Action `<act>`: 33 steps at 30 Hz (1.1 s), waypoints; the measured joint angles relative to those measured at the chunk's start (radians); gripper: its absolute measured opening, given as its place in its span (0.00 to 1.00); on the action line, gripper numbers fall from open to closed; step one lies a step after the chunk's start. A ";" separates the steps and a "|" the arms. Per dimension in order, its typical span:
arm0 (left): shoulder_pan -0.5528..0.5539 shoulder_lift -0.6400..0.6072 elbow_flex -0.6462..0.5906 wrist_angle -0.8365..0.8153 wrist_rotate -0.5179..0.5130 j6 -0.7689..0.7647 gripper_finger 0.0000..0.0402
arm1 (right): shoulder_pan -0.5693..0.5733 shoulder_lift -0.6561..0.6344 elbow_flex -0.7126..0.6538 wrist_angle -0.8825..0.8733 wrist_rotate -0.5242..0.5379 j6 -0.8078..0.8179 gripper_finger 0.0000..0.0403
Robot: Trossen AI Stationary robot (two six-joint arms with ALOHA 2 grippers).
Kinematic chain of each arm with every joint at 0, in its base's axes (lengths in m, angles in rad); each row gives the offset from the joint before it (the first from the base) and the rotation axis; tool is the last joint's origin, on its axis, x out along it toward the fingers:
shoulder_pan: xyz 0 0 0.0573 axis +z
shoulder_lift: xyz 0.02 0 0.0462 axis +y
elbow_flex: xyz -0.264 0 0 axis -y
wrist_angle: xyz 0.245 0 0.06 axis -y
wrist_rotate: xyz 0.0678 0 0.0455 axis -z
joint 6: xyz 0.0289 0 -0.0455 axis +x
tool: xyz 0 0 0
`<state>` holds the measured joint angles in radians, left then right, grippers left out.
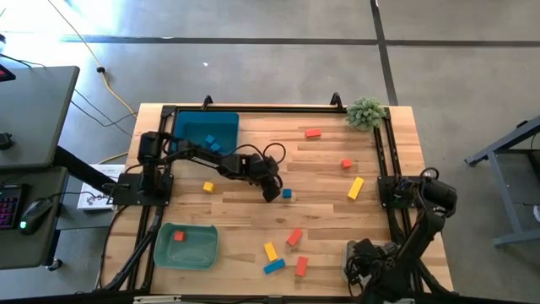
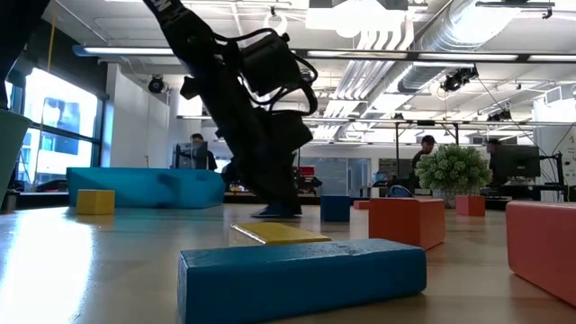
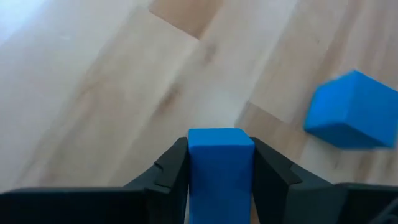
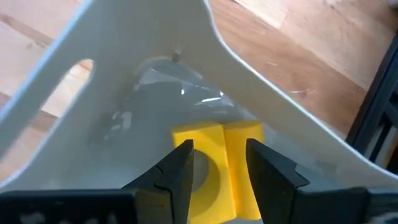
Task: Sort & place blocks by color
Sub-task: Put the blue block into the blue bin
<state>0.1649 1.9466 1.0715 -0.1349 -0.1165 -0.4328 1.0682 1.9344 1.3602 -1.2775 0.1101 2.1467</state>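
Reaching out over the middle of the light wooden table (image 1: 253,215), the left gripper (image 1: 272,192) stands low at the surface with its two dark fingers (image 3: 171,171) clenched on a small blue block (image 3: 220,168). A second blue cube (image 1: 287,193) lies on the table just beside this gripper, free of it.

The right gripper (image 4: 214,165) is parked at the table's near right corner, above a clear plastic bin (image 4: 124,93). Between its fingers sits a yellow block with a curved cut-out (image 4: 217,171), which appears to lie in the bin; whether the fingers press on it cannot be told.

Block locations:
- The blue rectangular bin (image 1: 207,131) at the far left holds several blue blocks.
- The green bin (image 1: 187,247) at the near left holds one red-orange cube (image 1: 179,236).
- Loose on the table: a yellow cube (image 1: 207,187), a long yellow bar (image 1: 355,188), a red-orange bar (image 1: 313,133) and a red-orange cube (image 1: 346,164).
- Near the front edge lies a cluster: a yellow bar (image 1: 270,251), a blue bar (image 1: 273,267) and two red-orange bars (image 1: 294,237).

A small green plant (image 1: 365,111) stands at the far right corner.
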 joint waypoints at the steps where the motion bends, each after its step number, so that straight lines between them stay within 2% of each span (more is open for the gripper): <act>1: 0.002 -0.007 -0.001 -0.004 0.016 0.007 0.26 | -0.004 -0.004 0.000 0.006 -0.011 0.000 0.33; 6: 0.013 -0.090 -0.003 -0.029 0.087 0.062 0.26 | -0.009 -0.043 0.000 0.014 -0.022 0.023 0.33; 12: 0.059 -0.228 -0.004 -0.100 0.090 0.135 0.26 | -0.035 -0.093 0.000 0.002 0.000 0.018 0.33; 18: 0.135 -0.390 -0.002 -0.165 0.089 0.240 0.26 | -0.098 -0.143 0.000 -0.022 0.136 -0.016 0.33; 26: 0.297 -0.556 -0.001 -0.307 0.083 0.366 0.26 | -0.235 -0.199 0.000 -0.051 0.347 -0.107 0.33; 33: 0.468 -0.597 -0.001 -0.537 0.080 0.423 0.26 | -0.392 -0.239 0.000 -0.043 0.379 -0.245 0.33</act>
<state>0.6333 1.3499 1.0706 -0.6718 -0.0366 -0.0099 0.6757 1.6957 1.3605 -1.3202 0.4893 1.9012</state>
